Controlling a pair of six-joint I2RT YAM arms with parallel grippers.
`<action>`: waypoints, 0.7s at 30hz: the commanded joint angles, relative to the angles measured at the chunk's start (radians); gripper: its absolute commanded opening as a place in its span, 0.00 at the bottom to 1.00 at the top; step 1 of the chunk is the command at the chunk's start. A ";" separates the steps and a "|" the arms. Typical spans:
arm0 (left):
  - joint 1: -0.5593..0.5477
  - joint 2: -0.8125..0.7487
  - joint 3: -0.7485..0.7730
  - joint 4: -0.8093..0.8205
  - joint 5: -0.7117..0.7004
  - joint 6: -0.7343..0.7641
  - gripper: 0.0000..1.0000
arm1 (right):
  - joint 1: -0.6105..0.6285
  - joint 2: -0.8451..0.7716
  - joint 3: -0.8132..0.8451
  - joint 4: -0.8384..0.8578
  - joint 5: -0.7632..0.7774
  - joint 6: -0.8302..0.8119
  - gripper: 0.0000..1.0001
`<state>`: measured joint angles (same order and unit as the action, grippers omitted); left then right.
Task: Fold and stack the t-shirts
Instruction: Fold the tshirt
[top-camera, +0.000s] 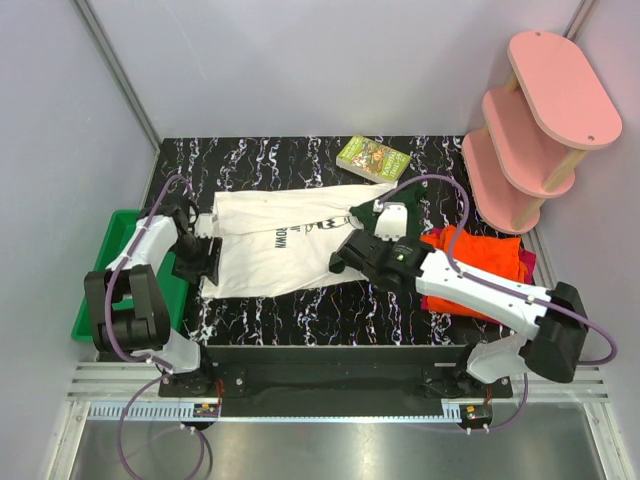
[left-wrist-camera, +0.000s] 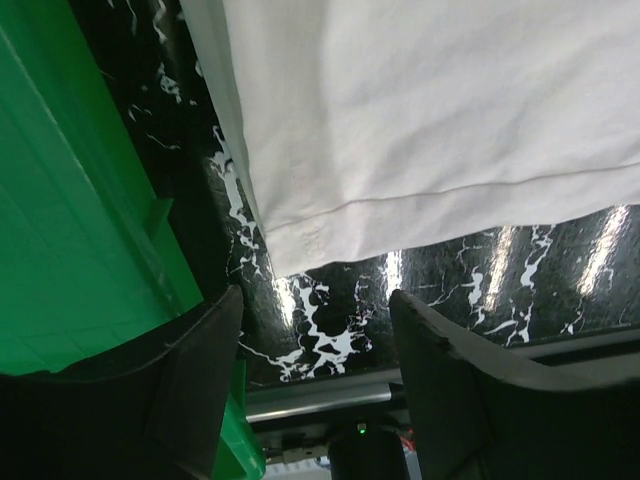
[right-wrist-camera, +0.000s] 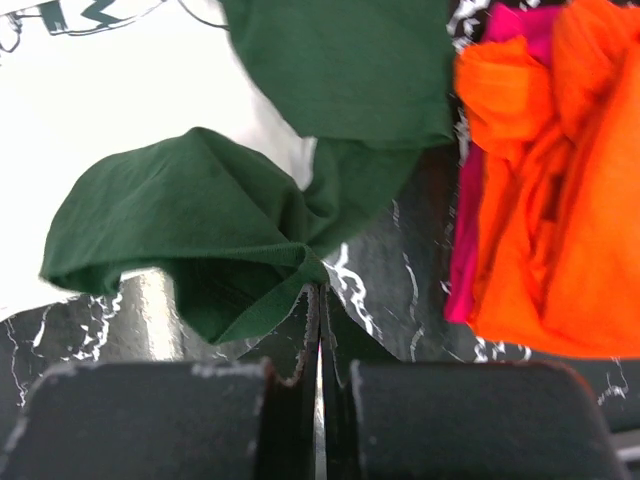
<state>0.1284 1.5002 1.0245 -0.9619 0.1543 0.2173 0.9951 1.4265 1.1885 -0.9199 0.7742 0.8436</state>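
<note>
On my feed the black marbled tabletop (top-camera: 300, 310) fills the middle, with a pink three-tier shelf (top-camera: 545, 120) standing at its far right corner. The cream-white t-shirt (top-camera: 270, 245) lies spread across the centre of the tabletop, hem toward the left edge and black print facing up. A green tray (top-camera: 112, 232) sits along the left edge. By the right edge I see the orange t-shirt (top-camera: 480, 250) bunched on top of the magenta-red t-shirt (top-camera: 526, 262), which only peeks out at the side. A small green illustrated book (top-camera: 373, 158) lies near the far edge, right of centre.

My right gripper (right-wrist-camera: 318, 300) has its jaws pressed together on a fold of the cream shirt's dark green sleeve (right-wrist-camera: 200, 220), which is lifted into a hump over the edge of the shirt's body. My left gripper (left-wrist-camera: 315, 330) hangs with its jaws well apart and nothing between them, just short of the shirt's hem corner, beside the tray.
</note>
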 joint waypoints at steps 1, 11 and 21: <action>0.007 0.023 0.034 -0.066 0.010 0.022 0.64 | 0.016 -0.122 -0.041 -0.106 0.054 0.121 0.00; 0.008 0.081 0.059 -0.115 -0.007 0.077 0.37 | 0.034 -0.169 -0.106 -0.143 0.065 0.184 0.00; 0.010 -0.029 -0.033 0.057 0.037 0.106 0.30 | 0.033 -0.110 -0.078 -0.076 0.071 0.106 0.00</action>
<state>0.1326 1.5383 1.0168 -0.9939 0.1638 0.3023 1.0195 1.2987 1.0821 -1.0363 0.7959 0.9730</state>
